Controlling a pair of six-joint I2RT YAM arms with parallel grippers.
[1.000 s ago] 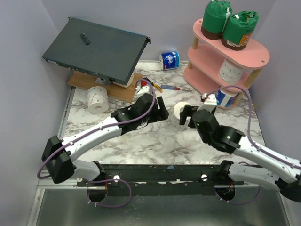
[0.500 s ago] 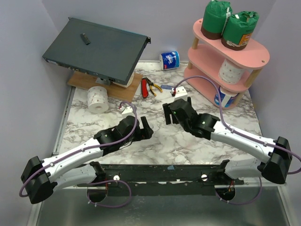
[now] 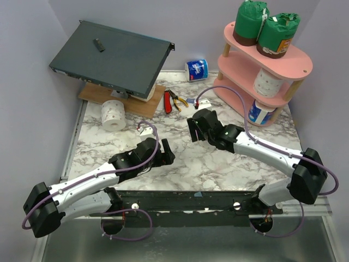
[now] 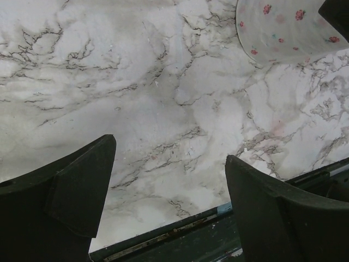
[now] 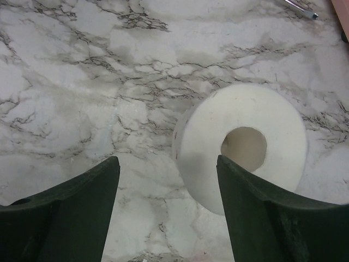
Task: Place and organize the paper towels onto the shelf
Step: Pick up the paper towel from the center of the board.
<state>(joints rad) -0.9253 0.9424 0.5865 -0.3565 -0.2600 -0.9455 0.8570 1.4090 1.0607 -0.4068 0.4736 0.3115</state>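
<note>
The pink shelf stands at the back right. Two green-wrapped paper towels sit on its top board, a white roll on the middle tier and a blue-and-white roll on the bottom. Another blue-and-white roll lies by the back wall, and a white one at the left. My right gripper is open over a white roll standing on end, just ahead of its right finger. My left gripper is open above bare marble; a flowered roll shows beyond it.
A dark grey metal box rests tilted on a wooden board at the back left. Yellow-handled pliers lie between the board and the shelf. The table's front rail runs right under the left gripper.
The right arm shifted slightly left over mid-table, now covering the white roll from above, its jaws narrowing. The left arm drew back toward the near edge, uncovering the pliers.
</note>
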